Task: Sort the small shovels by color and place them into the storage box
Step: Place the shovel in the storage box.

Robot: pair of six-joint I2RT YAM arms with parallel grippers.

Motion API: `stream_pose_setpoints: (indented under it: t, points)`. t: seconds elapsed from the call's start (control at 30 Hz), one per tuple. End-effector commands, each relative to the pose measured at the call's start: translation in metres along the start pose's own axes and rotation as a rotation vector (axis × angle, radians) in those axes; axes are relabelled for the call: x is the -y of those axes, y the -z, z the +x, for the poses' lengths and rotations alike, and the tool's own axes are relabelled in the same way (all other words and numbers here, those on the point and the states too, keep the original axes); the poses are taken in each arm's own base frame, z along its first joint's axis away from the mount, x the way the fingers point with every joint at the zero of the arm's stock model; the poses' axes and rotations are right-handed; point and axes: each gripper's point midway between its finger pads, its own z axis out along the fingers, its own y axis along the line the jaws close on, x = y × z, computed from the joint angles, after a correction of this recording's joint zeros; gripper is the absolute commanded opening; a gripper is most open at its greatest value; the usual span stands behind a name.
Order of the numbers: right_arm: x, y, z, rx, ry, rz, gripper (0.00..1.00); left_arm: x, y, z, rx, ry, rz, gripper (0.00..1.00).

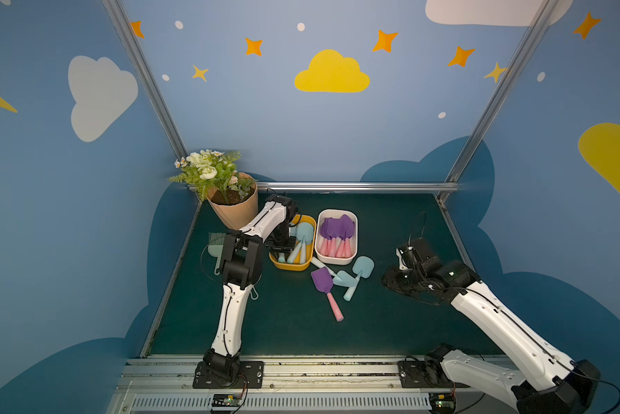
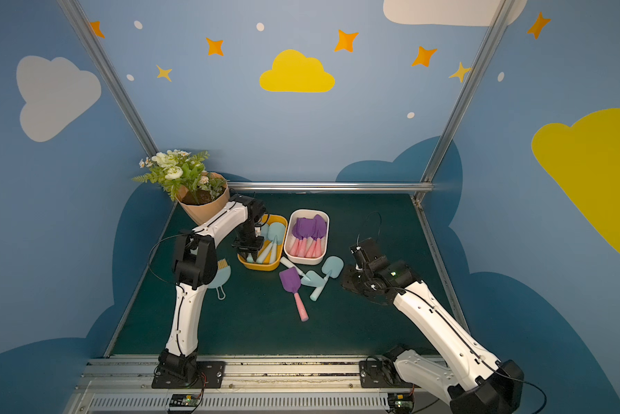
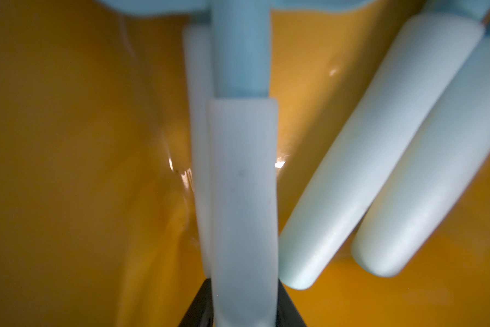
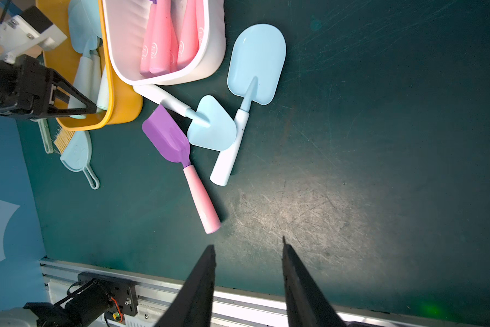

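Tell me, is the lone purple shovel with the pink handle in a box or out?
Out. The purple shovel lies flat on the green table, near the white box holding the other purple shovels.

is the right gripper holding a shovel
No, the right gripper stands open over the bare mat, with nothing between its jaws and the purple shovel lying apart.

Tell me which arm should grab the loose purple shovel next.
Right, probably. The right tool is open and empty with the purple shovel just ahead, near the white tub. The left tool is down in the yellow tub.
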Motion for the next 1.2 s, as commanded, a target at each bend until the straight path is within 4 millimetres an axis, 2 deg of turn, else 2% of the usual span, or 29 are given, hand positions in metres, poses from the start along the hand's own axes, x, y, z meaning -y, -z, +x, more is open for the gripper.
stream_pose_setpoints:
  t: [0.0,0.67,1.17]
  points:
    - [0.003,-0.002,0.000,0.009,0.013,0.011,0.40,-0.001,0.003,0.002,-0.014,-0.006,0.007,0.23]
    - [0.001,0.003,-0.004,0.021,0.023,0.009,0.41,0.002,0.026,0.003,0.032,-0.015,0.019,0.35]
    - [0.005,0.007,-0.001,0.027,0.020,0.016,0.41,0.014,0.042,0.006,0.067,-0.029,0.054,0.45]
